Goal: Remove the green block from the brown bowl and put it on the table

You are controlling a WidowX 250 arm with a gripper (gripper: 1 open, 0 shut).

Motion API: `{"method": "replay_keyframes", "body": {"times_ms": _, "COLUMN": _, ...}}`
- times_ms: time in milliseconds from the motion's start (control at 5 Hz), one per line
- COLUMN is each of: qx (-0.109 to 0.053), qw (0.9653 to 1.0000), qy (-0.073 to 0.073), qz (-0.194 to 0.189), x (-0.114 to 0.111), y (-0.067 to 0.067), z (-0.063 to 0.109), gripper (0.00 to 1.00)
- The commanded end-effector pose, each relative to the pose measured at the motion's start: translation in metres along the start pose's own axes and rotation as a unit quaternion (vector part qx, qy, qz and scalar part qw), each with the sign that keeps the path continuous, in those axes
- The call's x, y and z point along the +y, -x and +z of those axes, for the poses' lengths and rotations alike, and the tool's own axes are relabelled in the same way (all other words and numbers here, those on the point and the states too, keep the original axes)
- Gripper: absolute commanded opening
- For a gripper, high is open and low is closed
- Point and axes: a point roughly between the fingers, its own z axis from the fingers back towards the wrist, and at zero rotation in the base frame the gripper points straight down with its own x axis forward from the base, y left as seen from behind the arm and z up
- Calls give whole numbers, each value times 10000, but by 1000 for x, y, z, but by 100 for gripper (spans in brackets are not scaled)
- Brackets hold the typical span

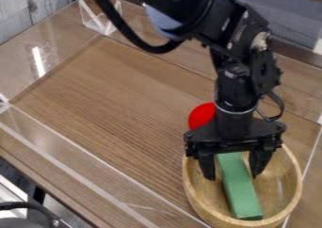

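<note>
Nearest: brown bowl on the table, holding the green block laid flat along its middle. Directly above the bowl: gripper pointing down, fingers spread wide astride the block's far end, gripping nothing. Just beyond the bowl's far rim: red fruit, partly hidden behind the arm.

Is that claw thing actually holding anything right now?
No. The claw is open, its fingers either side of the upper end of the green block, which lies in the brown bowl.
</note>
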Motion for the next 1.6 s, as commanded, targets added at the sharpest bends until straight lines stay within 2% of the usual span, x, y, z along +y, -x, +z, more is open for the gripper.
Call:
{"method": "replay_keyframes", "body": {"times_ms": 0, "qx": -102, "qw": 9998, "qy": 70, "qz": 156, "x": 1, "y": -6, "z": 6, "gripper": 0}}
{"method": "replay_keyframes", "body": {"times_ms": 200, "qx": -71, "qw": 9999, "qy": 73, "qz": -51, "x": -7, "y": -6, "z": 10, "gripper": 0}}
{"method": "replay_keyframes", "body": {"times_ms": 400, "qx": -46, "qw": 9995, "qy": 175, "qz": -259, "x": -16, "y": -7, "z": 26, "gripper": 0}}
{"method": "replay_keyframes", "body": {"times_ms": 600, "qx": -62, "qw": 9988, "qy": 287, "qz": -403, "x": -15, "y": -13, "z": 41, "gripper": 0}}
{"method": "replay_keyframes", "body": {"times_ms": 800, "qx": -69, "qw": 9978, "qy": 457, "qz": -478, "x": -9, "y": -25, "z": 59, "gripper": 0}}
{"method": "replay_keyframes", "body": {"times_ms": 1000, "qx": -170, "qw": 9980, "qy": 579, "qz": -179, "x": 0, "y": -46, "z": 78, "gripper": 0}}
{"method": "replay_keyframes", "body": {"times_ms": 1200, "qx": -198, "qw": 9976, "qy": 637, "qz": 179, "x": 2, "y": -52, "z": 72, "gripper": 0}}
{"method": "replay_keyframes", "body": {"times_ms": 1400, "qx": -143, "qw": 9976, "qy": 653, "qz": 198, "x": 2, "y": -41, "z": 72, "gripper": 0}}
